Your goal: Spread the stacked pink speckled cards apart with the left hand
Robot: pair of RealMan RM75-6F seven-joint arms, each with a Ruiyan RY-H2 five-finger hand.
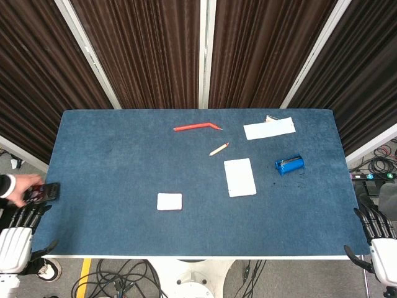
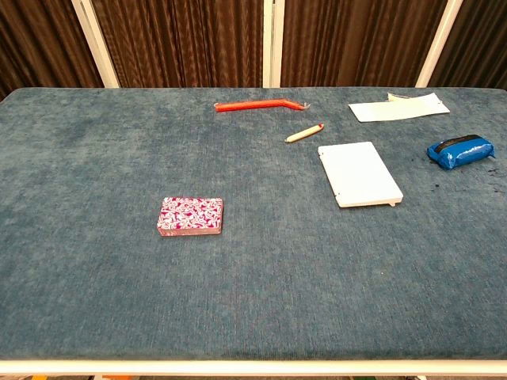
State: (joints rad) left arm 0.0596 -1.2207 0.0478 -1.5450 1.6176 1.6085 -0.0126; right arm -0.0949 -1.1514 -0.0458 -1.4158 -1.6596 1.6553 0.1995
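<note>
The stack of pink speckled cards [image 2: 190, 216] lies flat and squared up on the blue table, left of centre near the front. In the head view the stack [image 1: 169, 201] looks washed-out white. My left hand [image 1: 20, 226] hangs off the table's front left corner, well left of the cards, fingers apart and holding nothing. Beyond the front right corner my right hand [image 1: 375, 231] also holds nothing, fingers apart. Neither hand shows in the chest view.
A white pad [image 1: 239, 177], a blue pouch [image 1: 289, 164], a small wooden stick [image 1: 218, 149], a bent red stick [image 1: 197, 126] and a white paper [image 1: 268, 128] lie across the far and right parts. A person's hand with a phone [image 1: 38, 193] sits at the left edge.
</note>
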